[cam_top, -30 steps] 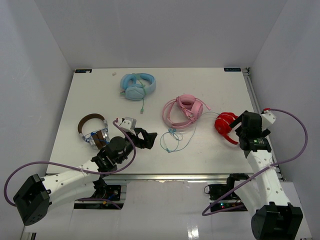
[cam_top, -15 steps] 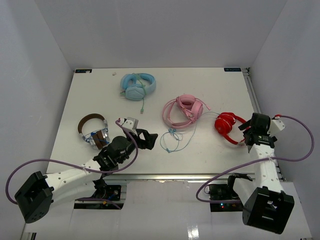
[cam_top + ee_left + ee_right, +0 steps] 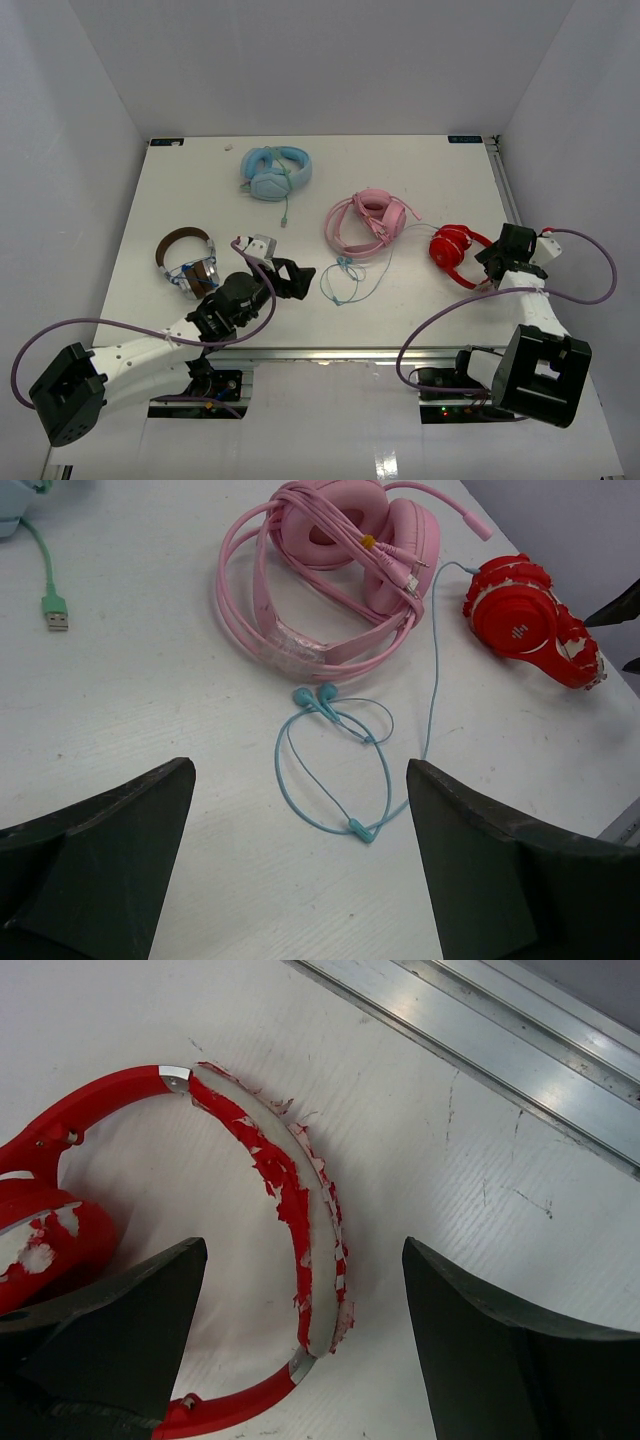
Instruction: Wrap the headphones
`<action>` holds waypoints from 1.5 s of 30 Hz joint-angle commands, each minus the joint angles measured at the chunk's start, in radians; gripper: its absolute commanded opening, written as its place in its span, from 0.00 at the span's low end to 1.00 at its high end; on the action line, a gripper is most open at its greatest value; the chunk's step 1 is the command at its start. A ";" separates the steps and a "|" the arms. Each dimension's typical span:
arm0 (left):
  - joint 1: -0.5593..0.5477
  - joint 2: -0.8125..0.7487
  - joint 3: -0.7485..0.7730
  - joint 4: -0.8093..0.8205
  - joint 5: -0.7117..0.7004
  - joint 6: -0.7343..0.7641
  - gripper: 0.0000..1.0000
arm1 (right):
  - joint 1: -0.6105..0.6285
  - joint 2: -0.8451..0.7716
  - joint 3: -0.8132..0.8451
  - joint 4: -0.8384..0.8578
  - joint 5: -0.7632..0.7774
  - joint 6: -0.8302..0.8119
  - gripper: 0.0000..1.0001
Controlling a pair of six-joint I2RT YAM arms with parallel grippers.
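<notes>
The red headphones [image 3: 455,255] lie flat at the right of the table, their headband padding peeling white [image 3: 300,1230]. They also show in the left wrist view [image 3: 530,620]. The thin pale-blue cable [image 3: 345,280] of a pair of earbuds lies in loose loops on the table and runs up to the red earcup [image 3: 432,680]. My right gripper [image 3: 488,262] is open, its jaws on either side of the headband [image 3: 300,1248] without gripping it. My left gripper [image 3: 300,272] is open and empty, above the table beside the cable loops [image 3: 300,770].
Pink headphones [image 3: 368,222] wrapped in their own cable lie next to the red ones. Light-blue headphones [image 3: 275,172] lie at the back. Brown and silver headphones [image 3: 190,262] lie at the left. A metal rail [image 3: 500,1050] runs along the table's right edge.
</notes>
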 commanded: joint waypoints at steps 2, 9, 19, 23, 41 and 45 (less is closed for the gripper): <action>-0.002 -0.035 0.002 0.004 0.001 -0.001 0.98 | -0.030 0.087 -0.031 0.168 -0.088 -0.031 0.84; -0.003 -0.050 -0.003 0.009 -0.008 0.006 0.98 | -0.030 0.200 -0.037 0.261 -0.102 -0.025 0.83; -0.002 -0.071 -0.010 0.009 0.000 0.007 0.98 | -0.033 0.232 -0.028 0.263 -0.063 -0.044 0.38; -0.002 -0.073 -0.009 0.008 0.004 0.003 0.98 | -0.033 0.155 0.003 0.213 -0.058 -0.069 0.08; -0.002 -0.112 -0.024 0.014 0.014 0.005 0.98 | -0.001 -0.255 0.278 0.135 -0.451 -0.361 0.08; -0.003 -0.122 -0.026 0.019 0.031 -0.001 0.98 | 0.044 -0.353 0.220 0.303 -0.693 -0.389 0.08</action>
